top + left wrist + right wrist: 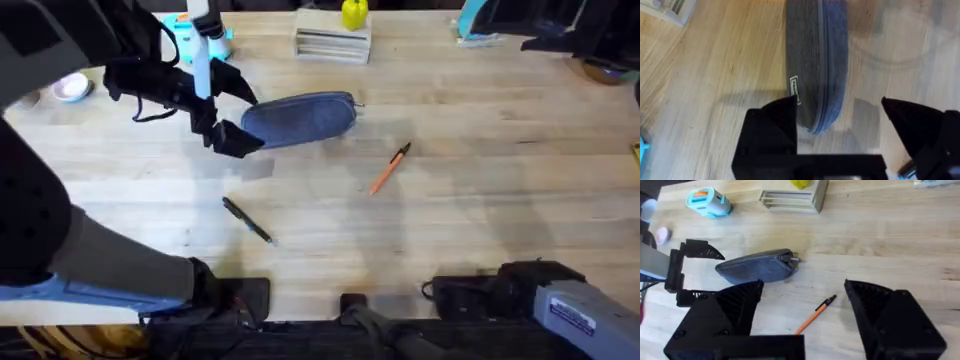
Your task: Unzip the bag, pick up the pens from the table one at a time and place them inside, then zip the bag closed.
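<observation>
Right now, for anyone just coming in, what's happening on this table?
The left claw is open at the end of the grey-blue bag, one finger either side of its tip, not yet gripping. The bag looks zipped shut. The orange pen and the black pen lie loose on the table, apart from the bag. The right claw is open too, holding nothing, high over the far right of the table.

The left arm [60,240] is black with a blue band. The right arm [570,300] is grey, labelled. Both have black angular fingers [775,125].

Wooden table [500,130]: bag [300,118], orange pen [389,168], black pen [247,219].
</observation>
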Tool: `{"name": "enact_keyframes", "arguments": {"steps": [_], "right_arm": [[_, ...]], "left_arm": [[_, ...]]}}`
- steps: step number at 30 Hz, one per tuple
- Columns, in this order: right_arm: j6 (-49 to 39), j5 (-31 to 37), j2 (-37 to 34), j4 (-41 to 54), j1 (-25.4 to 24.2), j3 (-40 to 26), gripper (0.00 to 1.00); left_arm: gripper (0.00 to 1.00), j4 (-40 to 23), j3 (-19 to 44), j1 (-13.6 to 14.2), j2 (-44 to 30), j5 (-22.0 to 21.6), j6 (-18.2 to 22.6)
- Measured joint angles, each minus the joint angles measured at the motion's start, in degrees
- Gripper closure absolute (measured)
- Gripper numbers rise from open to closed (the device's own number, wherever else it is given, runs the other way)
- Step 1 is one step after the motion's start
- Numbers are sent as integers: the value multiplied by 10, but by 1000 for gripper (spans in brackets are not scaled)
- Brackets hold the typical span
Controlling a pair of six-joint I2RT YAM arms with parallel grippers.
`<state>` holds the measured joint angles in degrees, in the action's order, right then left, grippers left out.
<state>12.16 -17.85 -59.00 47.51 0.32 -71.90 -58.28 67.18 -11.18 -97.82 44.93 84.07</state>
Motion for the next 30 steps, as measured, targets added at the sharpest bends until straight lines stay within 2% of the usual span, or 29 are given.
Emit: {"name": "enact_keyframes", "arguments": {"steps": [12, 14, 17, 18, 21, 22, 24, 30], "right_arm": [[0, 0, 0, 0, 0, 0, 4], [0, 0, 0, 0, 0, 0, 5], [0, 0, 0, 0, 0, 0, 4], [0, 0, 0, 0, 0, 0, 4], [0, 0, 0, 0, 0, 0, 5], [0, 0, 0, 0, 0, 0, 4], [0, 0, 0, 0, 0, 0, 5], [0, 0, 0, -1, 0, 0, 5]], "left_arm": [[8, 22, 0, 0, -9, 11, 0], [106, 22, 0, 0, -16, 19, 0], [314, 24, 0, 0, -20, 23, 1], [431, 23, 0, 0, -20, 23, 0], [866, 30, 0, 0, -21, 20, -1], [926, 30, 0, 0, -21, 19, 1], [956, 26, 0, 0, -23, 18, 1], [961, 26, 0, 0, -23, 18, 1]]}}
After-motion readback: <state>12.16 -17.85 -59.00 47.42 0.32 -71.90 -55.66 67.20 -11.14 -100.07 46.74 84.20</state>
